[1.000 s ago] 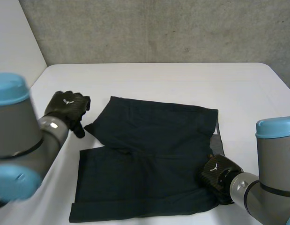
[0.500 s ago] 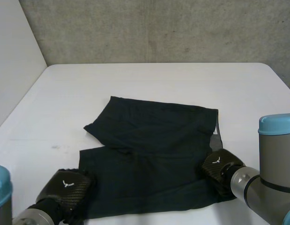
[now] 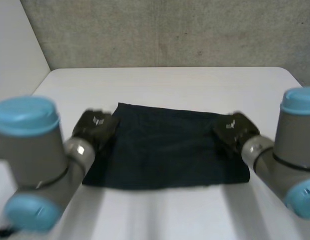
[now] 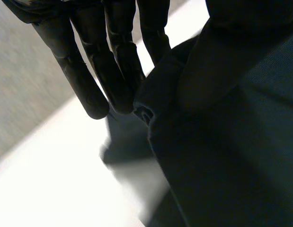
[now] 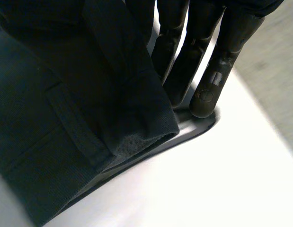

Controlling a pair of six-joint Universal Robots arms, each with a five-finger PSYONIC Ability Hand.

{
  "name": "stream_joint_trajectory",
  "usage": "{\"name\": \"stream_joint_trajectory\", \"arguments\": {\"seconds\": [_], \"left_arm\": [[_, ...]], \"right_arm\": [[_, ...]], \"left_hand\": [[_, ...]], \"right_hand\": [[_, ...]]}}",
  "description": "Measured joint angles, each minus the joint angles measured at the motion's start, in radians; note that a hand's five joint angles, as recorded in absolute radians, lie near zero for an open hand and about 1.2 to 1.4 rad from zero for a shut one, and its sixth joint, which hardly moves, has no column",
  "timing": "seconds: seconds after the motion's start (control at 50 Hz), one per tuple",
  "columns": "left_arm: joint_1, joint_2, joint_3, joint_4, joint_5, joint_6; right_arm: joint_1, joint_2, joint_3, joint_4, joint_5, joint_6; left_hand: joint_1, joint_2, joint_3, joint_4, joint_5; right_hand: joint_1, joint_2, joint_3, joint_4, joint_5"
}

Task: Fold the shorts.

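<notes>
Dark cloth: the shorts [image 3: 167, 150] lie as one wide rectangle in the middle of the frame, on the white table [image 3: 165, 85]. They look doubled over, with the lower edge as the fold.
Left hand: the left hand [image 3: 96, 127] is at the upper left corner of the cloth. In its wrist view the straight fingers [image 4: 92, 92] and the thumb pinch the bunched corner between them.
Right hand: the right hand [image 3: 234, 129] is at the upper right corner. Its fingers [image 5: 210, 90] lie behind the hem and the thumb presses on top, so this corner is pinched too.
Step in hand: probably the first fold, one half laid over the other, with both corners held in the air on the way to the far edge.
Next move: it calls for keeping hold of both corners and carrying them on to the far edge. A side-to-side fold would likely come after that.
Around: a grey concrete wall [image 3: 170, 30] runs across the top of the frame.
In the way: only the robot's own arms, which crowd the lower left and lower right of the frame.
</notes>
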Motion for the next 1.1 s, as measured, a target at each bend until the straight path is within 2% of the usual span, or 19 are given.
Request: {"name": "stream_joint_trajectory", "arguments": {"seconds": [0.18,0.24,0.34,0.42,0.46,0.48,0.52,0.54,0.56,0.58,0.62,0.68,0.72,0.8,0.86,0.98,1.1], "left_arm": [[0.03,-0.445,0.594,0.05,-0.041,0.121],[0.036,-0.587,0.787,0.053,-0.074,0.141],[0.043,-0.753,1.009,0.057,-0.096,0.165],[0.044,-0.862,1.136,0.067,-0.095,0.176],[0.042,-0.897,1.169,0.075,-0.092,0.177],[0.041,-0.909,1.18,0.08,-0.09,0.177],[0.038,-0.923,1.19,0.086,-0.089,0.177],[0.035,-0.93,1.193,0.089,-0.088,0.175],[0.034,-0.93,1.193,0.09,-0.088,0.175],[0.03,-0.93,1.19,0.09,-0.089,0.173],[0.023,-0.913,1.175,0.087,-0.089,0.169],[0.018,-0.876,1.143,0.076,-0.089,0.163],[0.016,-0.793,1.07,0.058,-0.087,0.15],[0.022,-0.583,0.844,0.033,-0.059,0.08],[0.03,-0.468,0.702,0.029,-0.022,0.017],[0.059,-0.275,0.405,0.031,0.093,-0.132],[0.074,-0.221,0.275,0.039,0.135,-0.178]], "right_arm": [[0.005,0.248,-0.359,-0.094,0.062,0.01],[0.004,0.378,-0.505,-0.105,0.078,-0.002],[0.004,0.51,-0.636,-0.149,0.089,-0.034],[0.002,0.616,-0.714,-0.258,0.095,-0.084],[0.0,0.646,-0.729,-0.312,0.1,-0.107],[0.0,0.657,-0.734,-0.338,0.106,-0.116],[-0.001,0.666,-0.736,-0.37,0.116,-0.127],[-0.002,0.665,-0.735,-0.387,0.126,-0.13],[-0.002,0.663,-0.734,-0.392,0.129,-0.13],[-0.002,0.647,-0.727,-0.406,0.141,-0.124],[-0.003,0.601,-0.703,-0.415,0.157,-0.094],[-0.006,0.541,-0.667,-0.41,0.162,-0.042],[-0.015,0.44,-0.599,-0.384,0.154,0.056],[-0.052,0.255,-0.45,-0.251,0.074,0.251],[-0.084,0.176,-0.362,-0.136,0.003,0.348],[-0.15,0.125,-0.198,0.022,-0.098,0.438],[-0.168,0.145,-0.11,-0.037,-0.117,0.436]], "left_hand": [[0.0,0.0,0.002,0.0,0.0],[0.0,0.001,0.002,0.0,0.0],[0.0,0.001,0.003,0.0,0.0],[-0.017,-0.038,-0.034,-0.034,-0.01],[-0.232,-0.271,-0.261,-0.256,-0.182],[-0.447,-0.438,-0.425,-0.444,-0.367],[-0.447,-0.438,-0.425,-0.444,-0.367],[-0.875,-0.849,-0.831,-0.847,-0.762],[-0.875,-0.849,-0.831,-0.847,-0.762],[-0.952,-0.959,-0.94,-0.966,-0.878],[-0.953,-0.987,-0.965,-0.993,-0.901],[-0.953,-0.989,-0.965,-0.993,-0.901],[-0.953,-0.989,-0.965,-0.993,-0.901],[-0.953,-0.99,-0.965,-0.993,-0.901],[-0.953,-0.99,-0.965,-0.993,-0.901],[-0.953,-0.99,-0.965,-0.993,-0.901],[-0.953,-0.99,-0.965,-0.993,-0.901]], "right_hand": [[0.0,0.0,0.0,0.0,0.0],[0.0,0.0,0.0,0.0,0.0],[0.0,0.0,0.0,0.0,0.0],[0.0,0.0,0.0,0.002,0.0],[-0.019,-0.019,-0.018,-0.015,-0.015],[-0.128,-0.151,-0.148,-0.125,-0.113],[-0.401,-0.42,-0.41,-0.405,-0.375],[-0.518,-0.563,-0.529,-0.524,-0.489],[-0.518,-0.563,-0.529,-0.524,-0.489],[-0.76,-0.882,-0.868,-0.862,-0.812],[-0.799,-0.976,-0.973,-0.952,-0.906],[-0.799,-0.978,-0.978,-0.953,-0.917],[-0.799,-0.978,-0.978,-0.953,-0.918],[-0.799,-0.978,-0.978,-0.953,-0.918],[-0.799,-0.978,-0.978,-0.953,-0.918],[-0.798,-0.975,-0.974,-0.952,-0.917],[-0.761,-0.919,-0.916,-0.91,-0.869]]}}
